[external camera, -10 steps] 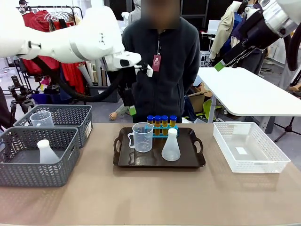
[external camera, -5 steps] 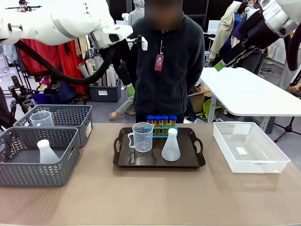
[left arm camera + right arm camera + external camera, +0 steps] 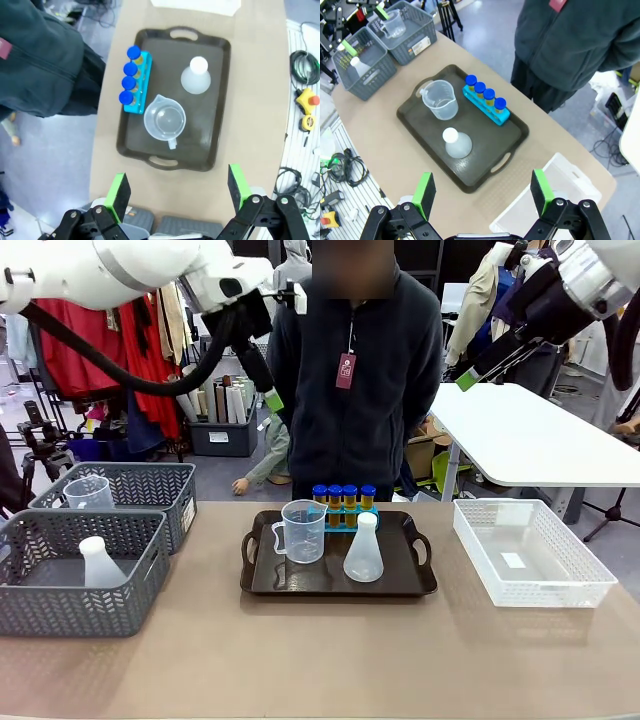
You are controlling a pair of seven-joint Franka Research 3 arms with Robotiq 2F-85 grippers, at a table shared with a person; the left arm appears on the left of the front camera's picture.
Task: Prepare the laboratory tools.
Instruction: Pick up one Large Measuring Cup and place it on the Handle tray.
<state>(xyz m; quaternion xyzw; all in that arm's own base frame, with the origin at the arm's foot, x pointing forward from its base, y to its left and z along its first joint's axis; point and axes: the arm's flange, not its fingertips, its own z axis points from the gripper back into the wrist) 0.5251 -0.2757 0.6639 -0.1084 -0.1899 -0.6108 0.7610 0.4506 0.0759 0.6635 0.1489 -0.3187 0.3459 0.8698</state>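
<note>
Where they stand racked, yellow tubes (image 3: pixel 341 502) wear blue caps.

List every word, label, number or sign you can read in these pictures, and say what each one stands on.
No text can be read.
Red tag on the person's jacket: print too small.
White label in the white mesh basket: blurred.
Label on a grey mesh basket: blurred.
Measuring jug: markings too faint.

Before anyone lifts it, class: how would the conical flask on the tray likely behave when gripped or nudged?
The conical flask looks empty and translucent plastic, so probably light. Its wide base suggests it resists tipping, though a nudge may slide it across the smooth tray. Its tapered walls might slip through pads.
</note>
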